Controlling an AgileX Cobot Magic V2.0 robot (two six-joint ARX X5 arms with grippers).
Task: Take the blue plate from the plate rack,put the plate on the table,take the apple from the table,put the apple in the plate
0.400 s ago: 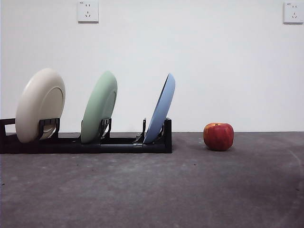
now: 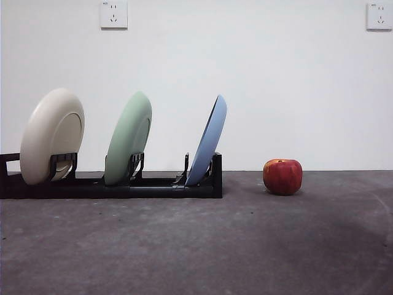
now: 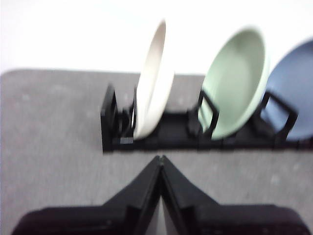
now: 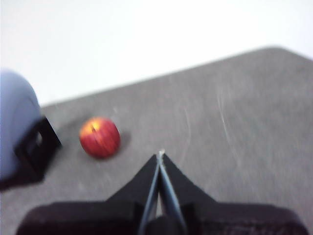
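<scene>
The blue plate (image 2: 209, 140) stands on edge in the right end slot of the black plate rack (image 2: 110, 184); the left wrist view shows the blue plate (image 3: 293, 98) partly cut off and the rack (image 3: 161, 132) in front of it. The red apple (image 2: 282, 176) rests on the grey table (image 2: 196, 246), to the right of the rack and apart from it. My left gripper (image 3: 161, 157) is shut with nothing in it, short of the rack. My right gripper (image 4: 160, 153) is shut and empty, back from the apple (image 4: 100, 136). Neither arm shows in the front view.
A cream plate (image 2: 52, 135) and a pale green plate (image 2: 128, 138) stand in the rack's left and middle slots. A white wall with two sockets (image 2: 113, 13) rises behind the table. Open table lies in front of the rack and around the apple.
</scene>
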